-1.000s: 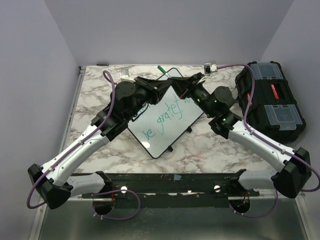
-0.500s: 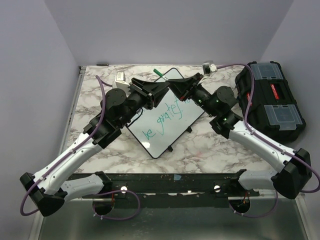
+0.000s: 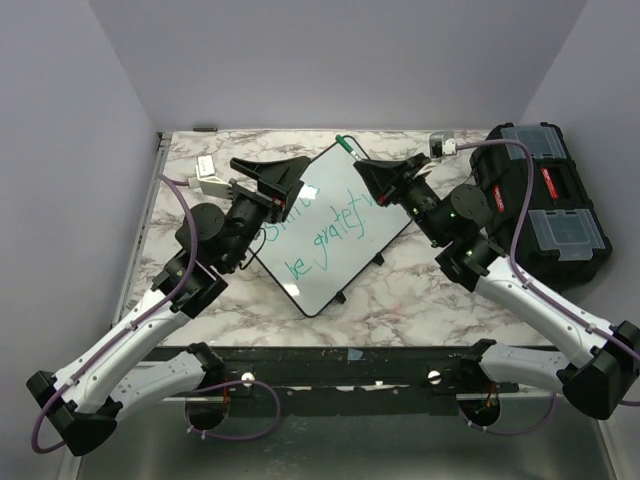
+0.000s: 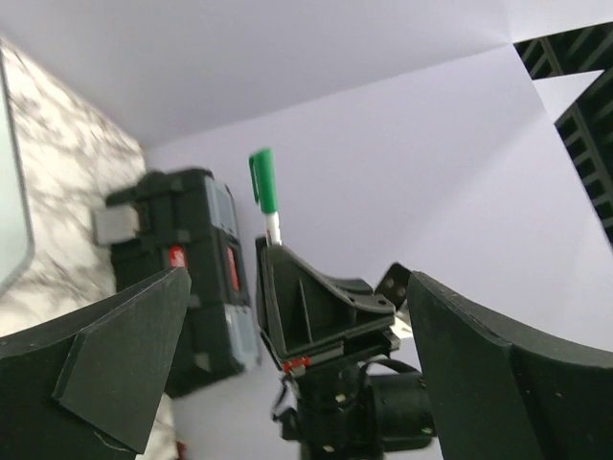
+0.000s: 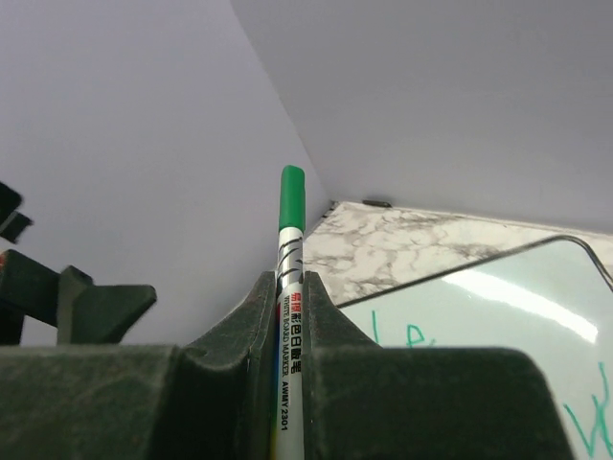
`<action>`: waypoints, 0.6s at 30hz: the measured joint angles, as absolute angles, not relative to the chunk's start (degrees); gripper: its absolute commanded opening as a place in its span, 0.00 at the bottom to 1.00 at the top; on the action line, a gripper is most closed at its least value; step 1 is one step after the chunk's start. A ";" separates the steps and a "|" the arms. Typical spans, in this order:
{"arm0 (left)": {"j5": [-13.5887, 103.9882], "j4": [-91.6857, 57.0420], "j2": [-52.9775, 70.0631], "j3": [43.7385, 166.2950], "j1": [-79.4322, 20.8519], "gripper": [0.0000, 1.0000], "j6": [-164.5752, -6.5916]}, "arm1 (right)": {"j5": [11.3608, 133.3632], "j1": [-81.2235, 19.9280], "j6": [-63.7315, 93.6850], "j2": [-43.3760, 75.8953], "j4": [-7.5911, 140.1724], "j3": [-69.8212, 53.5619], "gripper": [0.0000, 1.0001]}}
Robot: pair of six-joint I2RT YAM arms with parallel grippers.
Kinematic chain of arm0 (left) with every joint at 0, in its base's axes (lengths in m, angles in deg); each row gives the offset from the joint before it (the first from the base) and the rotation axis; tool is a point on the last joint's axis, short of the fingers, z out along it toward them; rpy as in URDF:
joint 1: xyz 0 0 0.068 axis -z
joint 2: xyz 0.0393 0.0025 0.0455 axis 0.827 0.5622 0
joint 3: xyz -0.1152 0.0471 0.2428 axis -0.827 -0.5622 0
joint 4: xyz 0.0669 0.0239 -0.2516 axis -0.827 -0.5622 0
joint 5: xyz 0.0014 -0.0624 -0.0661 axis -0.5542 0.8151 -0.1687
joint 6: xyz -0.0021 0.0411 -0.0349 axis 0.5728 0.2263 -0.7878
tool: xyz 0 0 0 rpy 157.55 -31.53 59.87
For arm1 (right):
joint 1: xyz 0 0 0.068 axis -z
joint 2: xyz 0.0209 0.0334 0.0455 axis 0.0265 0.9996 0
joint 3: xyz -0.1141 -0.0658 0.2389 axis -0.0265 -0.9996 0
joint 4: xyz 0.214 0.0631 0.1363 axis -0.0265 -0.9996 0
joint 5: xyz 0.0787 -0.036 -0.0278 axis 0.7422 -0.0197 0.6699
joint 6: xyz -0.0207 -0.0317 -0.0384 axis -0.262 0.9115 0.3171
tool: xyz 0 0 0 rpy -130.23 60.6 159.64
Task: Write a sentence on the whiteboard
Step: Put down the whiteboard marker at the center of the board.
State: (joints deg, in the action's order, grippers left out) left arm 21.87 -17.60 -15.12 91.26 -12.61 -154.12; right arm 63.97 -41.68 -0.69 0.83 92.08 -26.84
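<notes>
Even soft light, sharp (glare on whiteboard)

The left arm stretches forward from its base with a bent elbow. The left gripper has its jaws spread wide, with nothing between them. The right arm angles forward and inward. The right gripper faces the left one, its jaws clamped on a green pen that sticks out past the fingertips.

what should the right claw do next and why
Probably the right claw should lower its capped green marker onto the marble table beside the black-framed whiteboard and let go: the green sentence looks finished and the left claw stands open.
</notes>
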 measured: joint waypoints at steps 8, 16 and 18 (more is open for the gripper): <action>17.08 -12.62 -20.01 86.71 -16.33 0.98 -137.49 | 49.30 -41.68 0.93 -5.29 85.85 -34.62 0.01; 16.01 -9.23 -23.75 82.12 -21.11 0.98 -123.13 | 35.18 -41.68 0.21 -11.83 80.60 -44.21 0.01; 15.97 -9.23 -24.54 81.01 -22.82 0.98 -120.99 | 31.95 -41.68 -1.45 -13.07 79.25 -46.38 0.01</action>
